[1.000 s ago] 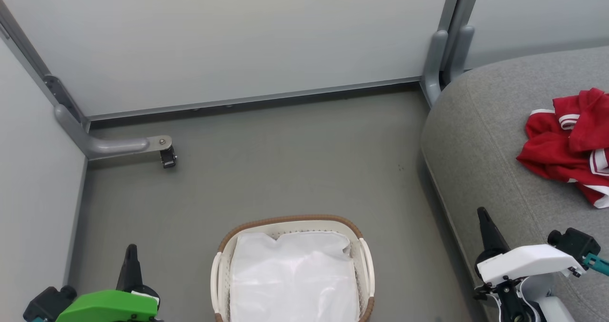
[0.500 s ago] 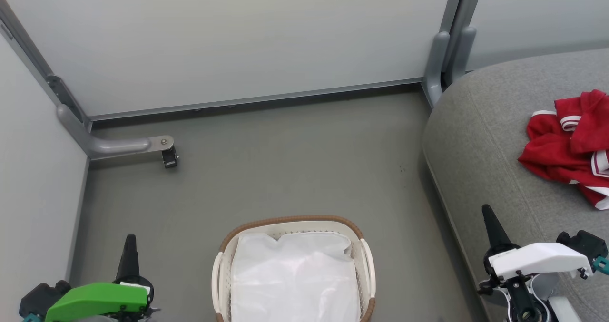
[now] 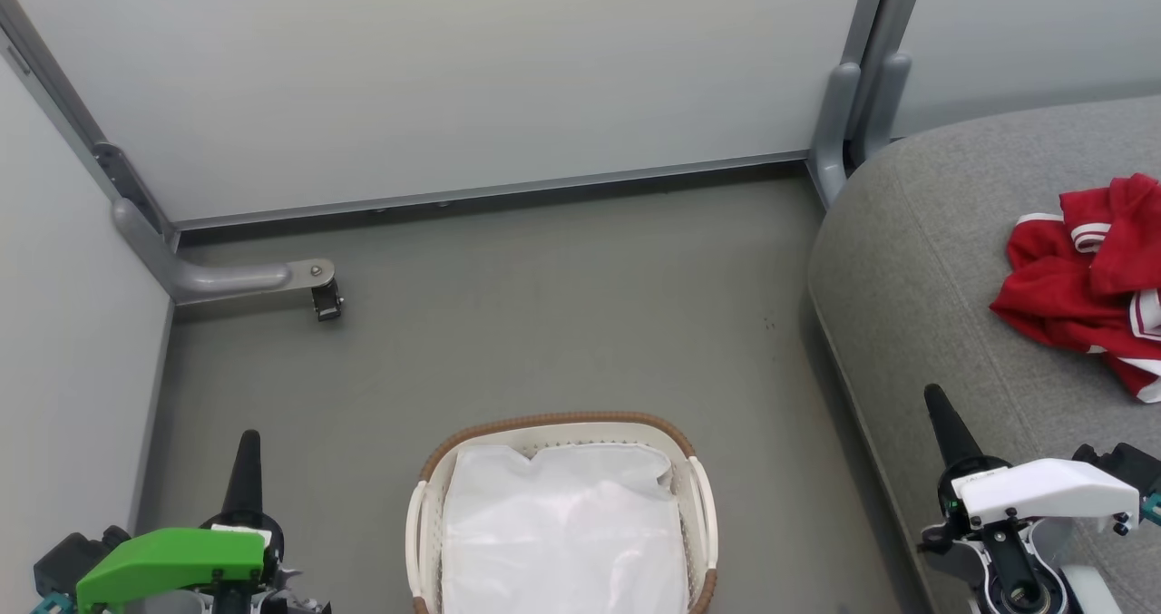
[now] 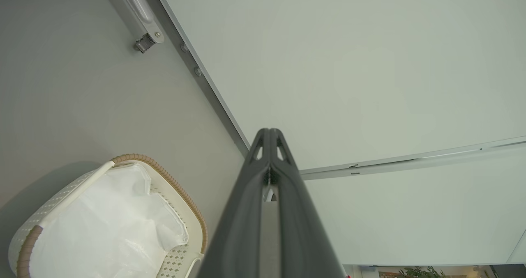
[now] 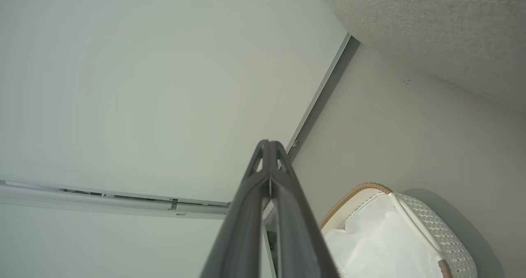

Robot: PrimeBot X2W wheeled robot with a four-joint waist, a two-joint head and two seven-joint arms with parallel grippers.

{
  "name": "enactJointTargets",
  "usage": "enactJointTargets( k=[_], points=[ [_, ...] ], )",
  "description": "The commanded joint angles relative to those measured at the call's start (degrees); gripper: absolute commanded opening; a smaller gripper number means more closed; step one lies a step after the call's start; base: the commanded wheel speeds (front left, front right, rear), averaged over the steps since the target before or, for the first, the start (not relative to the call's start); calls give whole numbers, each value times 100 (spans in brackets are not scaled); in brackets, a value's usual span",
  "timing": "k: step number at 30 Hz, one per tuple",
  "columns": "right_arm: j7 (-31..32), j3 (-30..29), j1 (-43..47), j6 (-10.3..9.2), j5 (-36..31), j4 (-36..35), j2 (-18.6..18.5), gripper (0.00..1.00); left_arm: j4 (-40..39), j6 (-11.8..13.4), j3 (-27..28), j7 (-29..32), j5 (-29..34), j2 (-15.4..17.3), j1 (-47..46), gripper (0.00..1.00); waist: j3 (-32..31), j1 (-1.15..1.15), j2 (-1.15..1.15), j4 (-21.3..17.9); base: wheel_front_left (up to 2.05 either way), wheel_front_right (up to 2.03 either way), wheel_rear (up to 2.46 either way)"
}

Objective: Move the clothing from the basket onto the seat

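Looking at pale wall panels (image 3: pixel 453 70) across the back, grey floor (image 3: pixel 544 306) below. Got the big grey seat (image 3: pixel 907 278) over on the right, rounded edge facing the floor. Down at bottom centre, spotted the basket (image 3: pixel 558 421) standing on the floor, apart from the seat, with a brown woven rim, white handles and a crumpled white liner (image 3: pixel 562 532) inside. Found the clothing (image 3: pixel 1070 297) up on the seat, heaped red with white striped trim, running off the right edge of the head view. Low on either side of the basket, got the left gripper (image 3: pixel 248 437) under a green cover and the right gripper (image 3: pixel 932 392) under a white one, seen against the seat's edge. Fingers pressed together on both, gripping nothing, pointing up the view. Also noticed a small caster (image 3: pixel 325 304) on a grey bracket by the left wall.
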Motion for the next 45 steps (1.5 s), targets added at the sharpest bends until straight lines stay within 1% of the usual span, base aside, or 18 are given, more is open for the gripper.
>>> enactJointTargets(
  k=[1,25,45],
  points=[
    [38,-44,-21,-4,150,-71,-31,0,-75,-31,23,34,-153,45,-153,0,-2,0,0,3,0,0,0],
    [330,-211,-5,-3,1262,-199,-39,0,-176,-76,86,319,-1214,52,-272,0,-28,0,0,47,0,0,0],
    [541,-326,9,-4,2042,-288,-44,0,-247,-111,123,528,-1950,56,-363,0,-50,0,0,84,0,0,0]
  ],
)
